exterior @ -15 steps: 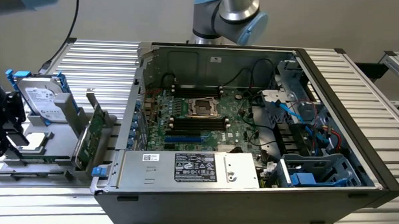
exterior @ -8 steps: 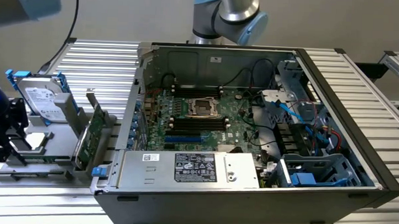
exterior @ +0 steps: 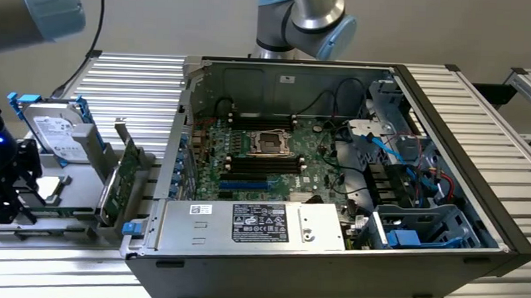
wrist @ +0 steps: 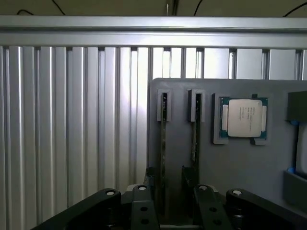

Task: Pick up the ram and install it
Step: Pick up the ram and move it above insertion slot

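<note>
Grey plastic tray (wrist: 240,163) is holding the ram stick (wrist: 163,143) on its edge, in the slot running just inside the tray's outer border. A second stick (wrist: 197,129) is standing in the neighbouring slot deeper into the tray, and a processor (wrist: 243,117) is sitting deeper in again. The gripper (wrist: 172,206) is hanging over the tray with its jaws part open and gripping nothing. Its fingers (wrist: 141,208) are sitting to either side of the border-side stick, and one of them is lining up close to the second stick. That closeness is the main danger, as I judge it: a finger descending onto the second stick would be pressing on a thin board edge, or the jaws could be closing round both sticks at once. A grip taken towards one end and not the middle is likely to be tilting the stick and jamming it in the tray's end guides (wrist: 163,105). The board is looking thin and smooth, so a shallow pinch is risking a slip. Beside the tray, on the exterior view's right, the computer case (exterior: 331,284) is lying open, and cables (exterior: 338,92) are trailing inside it where a crooked stick could be snagging.
</note>
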`<state>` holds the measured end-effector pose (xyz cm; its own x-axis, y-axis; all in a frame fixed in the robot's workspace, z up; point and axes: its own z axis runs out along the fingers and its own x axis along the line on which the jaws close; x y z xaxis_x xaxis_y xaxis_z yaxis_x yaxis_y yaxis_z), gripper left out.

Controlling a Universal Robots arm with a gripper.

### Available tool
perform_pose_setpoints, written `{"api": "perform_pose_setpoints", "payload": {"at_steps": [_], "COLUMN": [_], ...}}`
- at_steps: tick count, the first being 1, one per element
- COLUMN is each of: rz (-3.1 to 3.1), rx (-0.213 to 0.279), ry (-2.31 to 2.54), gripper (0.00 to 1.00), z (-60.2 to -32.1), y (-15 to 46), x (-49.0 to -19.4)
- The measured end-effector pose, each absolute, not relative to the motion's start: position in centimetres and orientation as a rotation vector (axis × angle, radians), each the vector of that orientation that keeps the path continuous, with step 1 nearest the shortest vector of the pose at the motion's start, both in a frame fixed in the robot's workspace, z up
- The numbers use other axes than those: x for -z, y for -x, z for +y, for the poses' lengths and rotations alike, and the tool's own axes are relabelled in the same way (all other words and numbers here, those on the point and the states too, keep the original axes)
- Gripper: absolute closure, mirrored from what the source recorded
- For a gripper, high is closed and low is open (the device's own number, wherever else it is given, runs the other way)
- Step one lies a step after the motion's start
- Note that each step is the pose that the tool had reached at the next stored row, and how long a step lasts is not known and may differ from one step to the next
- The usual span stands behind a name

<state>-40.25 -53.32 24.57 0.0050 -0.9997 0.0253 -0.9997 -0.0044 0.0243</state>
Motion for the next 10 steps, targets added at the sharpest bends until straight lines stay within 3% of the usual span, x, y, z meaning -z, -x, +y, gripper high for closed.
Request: {"api": "perform_pose_setpoints", "payload": {"at_steps": [10], "rz": [-2.205], "rx": [-0.001], "ry": [-2.188], "gripper": [0.64], "z": [-53.7], "y": [40.3], "x": [-22.8]}}
